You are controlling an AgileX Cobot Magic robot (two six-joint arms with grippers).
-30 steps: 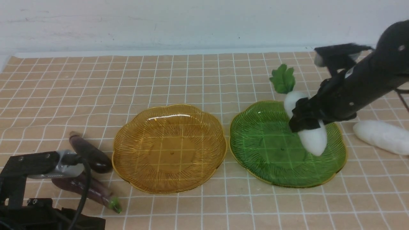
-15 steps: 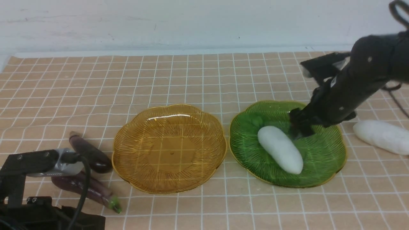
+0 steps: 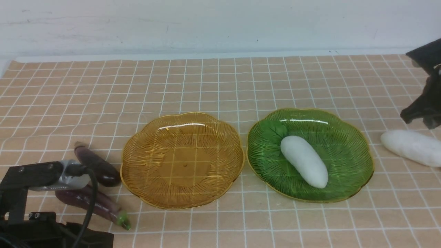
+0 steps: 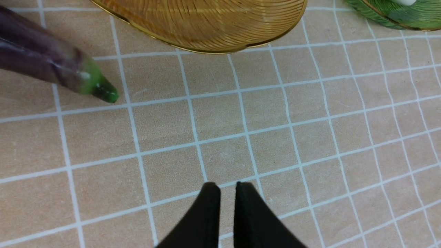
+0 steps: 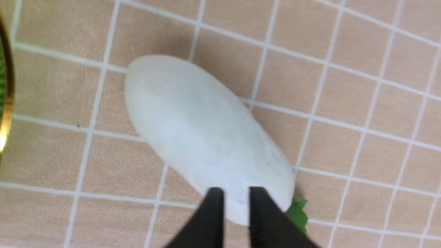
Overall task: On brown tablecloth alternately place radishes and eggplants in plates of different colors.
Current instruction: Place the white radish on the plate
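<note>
One white radish (image 3: 304, 166) lies slantwise in the green plate (image 3: 348, 144); its leaves blend with the plate's far-left side. The amber plate (image 3: 182, 160) beside it is empty. The second radish (image 3: 411, 147) lies on the brown tablecloth (image 3: 220, 86) right of the green plate. My right gripper (image 3: 413, 115) hovers just above it, empty, jaws nearly together (image 5: 236, 193) over its leafy end (image 5: 206, 137). The short eggplant (image 3: 98, 168) and the longer green-tipped eggplant (image 3: 93, 205) lie left of the amber plate. My left gripper (image 4: 227, 187) is shut, empty, above bare cloth near the long eggplant (image 4: 44, 65).
The left arm's wrist camera mount (image 3: 41, 179) and cable cover part of both eggplants in the front view. A white wall (image 3: 220, 27) runs behind the cloth's far edge. The green plate's gold rim (image 5: 5, 103) shows at the edge of the right wrist view.
My right gripper carried the radish over the green plate, let it go there, and pulled back right to hover over the second radish. The left arm has barely moved.
</note>
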